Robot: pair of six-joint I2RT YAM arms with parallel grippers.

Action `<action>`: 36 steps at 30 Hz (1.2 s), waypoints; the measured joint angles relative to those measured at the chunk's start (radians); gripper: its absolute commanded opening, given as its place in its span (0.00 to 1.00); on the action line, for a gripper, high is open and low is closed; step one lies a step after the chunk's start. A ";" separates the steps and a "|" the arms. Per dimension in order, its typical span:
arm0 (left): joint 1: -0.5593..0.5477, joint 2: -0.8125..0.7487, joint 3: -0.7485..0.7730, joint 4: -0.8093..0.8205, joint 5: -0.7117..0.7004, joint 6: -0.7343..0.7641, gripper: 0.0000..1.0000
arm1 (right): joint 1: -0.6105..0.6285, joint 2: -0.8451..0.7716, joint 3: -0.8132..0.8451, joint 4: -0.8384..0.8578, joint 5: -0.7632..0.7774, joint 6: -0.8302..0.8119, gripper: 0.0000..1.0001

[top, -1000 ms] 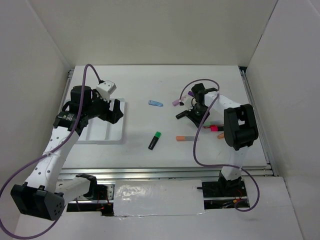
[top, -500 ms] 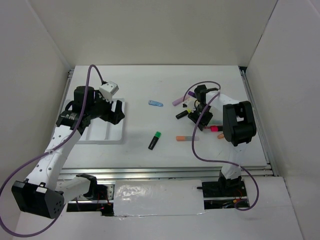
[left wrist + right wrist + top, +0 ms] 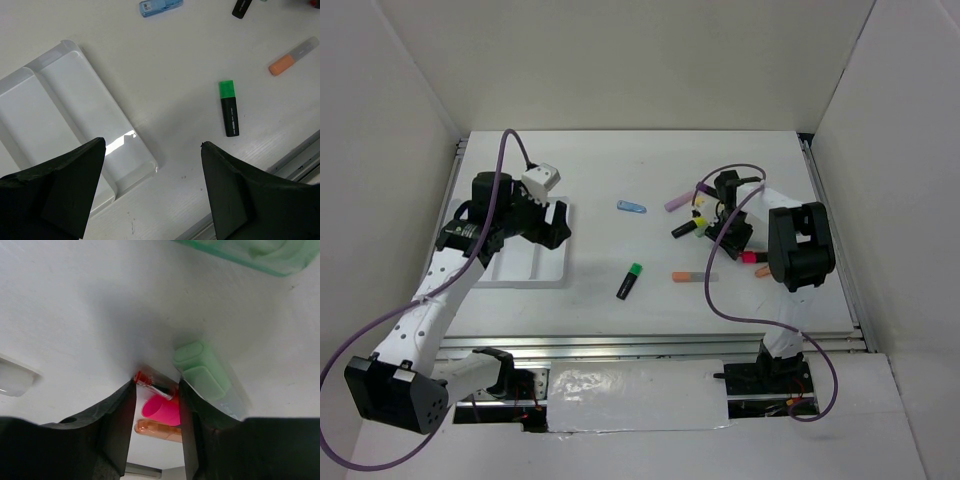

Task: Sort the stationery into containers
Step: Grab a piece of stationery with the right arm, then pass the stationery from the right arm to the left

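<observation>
Blue marker (image 3: 160, 6) label, green highlighter (image 3: 229, 110) print: unreadable.

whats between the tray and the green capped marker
Nothing but bare tabletop lies between the tray and the green-capped marker. The left wrist view shows this most clearly, and the top view agrees.

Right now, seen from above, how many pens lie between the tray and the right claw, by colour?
Blue pen: 1
Green-capped pen: 1
Orange-capped pen: 1
Purple pen: 1
Black pen: 1
Total: 5, a tiny yellow speck left uncounted
</observation>
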 measured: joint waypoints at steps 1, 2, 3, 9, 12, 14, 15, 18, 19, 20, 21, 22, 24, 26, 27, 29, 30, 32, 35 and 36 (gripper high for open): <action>-0.001 0.000 0.000 0.000 0.000 0.000 0.89 | -0.004 0.000 -0.001 0.001 0.005 -0.002 0.43; -0.001 0.000 0.000 0.000 -0.001 0.000 0.89 | -0.006 0.000 -0.002 0.002 0.008 -0.005 0.42; -0.002 0.000 0.000 0.000 -0.001 0.000 0.89 | -0.007 0.000 -0.004 0.003 0.011 -0.007 0.41; -0.002 0.002 -0.002 0.009 -0.006 0.001 0.89 | 0.004 0.000 -0.003 0.005 0.019 -0.024 0.28; -0.002 0.002 -0.008 0.020 -0.007 0.001 0.89 | 0.024 0.001 0.001 0.011 0.034 -0.035 0.25; -0.002 0.002 -0.014 0.025 -0.008 0.001 0.89 | 0.044 0.003 0.002 0.019 0.048 -0.047 0.23; -0.002 0.002 -0.015 0.026 -0.008 0.002 0.89 | 0.055 0.003 0.003 0.023 0.057 -0.051 0.22; -0.002 0.004 -0.018 0.030 -0.009 0.002 0.89 | 0.079 0.011 0.019 0.025 0.060 -0.055 0.17; -0.002 0.005 -0.018 0.030 -0.009 0.002 0.89 | 0.083 0.014 0.025 0.026 0.060 -0.056 0.15; -0.002 0.006 -0.018 0.030 -0.010 0.002 0.89 | 0.093 0.022 0.038 0.028 0.060 -0.056 0.14; -0.002 0.006 -0.018 0.031 -0.010 0.002 0.89 | 0.101 0.027 0.047 0.030 0.060 -0.057 0.13; -0.002 0.006 -0.018 0.031 -0.010 0.002 0.89 | 0.111 0.030 0.055 0.032 0.059 -0.057 0.10; -0.002 0.006 -0.019 0.034 -0.010 0.001 0.90 | 0.138 0.031 0.069 0.032 0.057 -0.057 0.06; 0.009 0.005 -0.027 0.045 -0.004 -0.005 0.90 | 0.168 0.033 0.103 0.021 0.055 -0.053 0.01; 0.019 0.002 -0.034 0.051 0.008 -0.014 0.91 | 0.186 0.037 0.134 0.009 0.050 -0.048 0.00; 0.063 -0.007 -0.054 0.063 0.054 -0.050 0.91 | 0.218 0.042 0.212 -0.012 0.030 -0.034 0.00; 0.087 -0.015 -0.069 0.078 0.077 -0.063 0.92 | 0.231 0.044 0.256 -0.031 0.021 -0.023 0.00; 0.132 -0.045 -0.101 0.110 0.124 -0.100 0.93 | 0.253 0.044 0.346 -0.062 -0.013 -0.004 0.00; 0.158 -0.122 -0.159 0.175 0.193 -0.150 0.94 | 0.272 0.040 0.474 -0.112 -0.072 0.037 0.00; 0.158 -0.150 -0.175 0.195 0.216 -0.163 0.94 | 0.274 0.036 0.506 -0.129 -0.091 0.053 0.00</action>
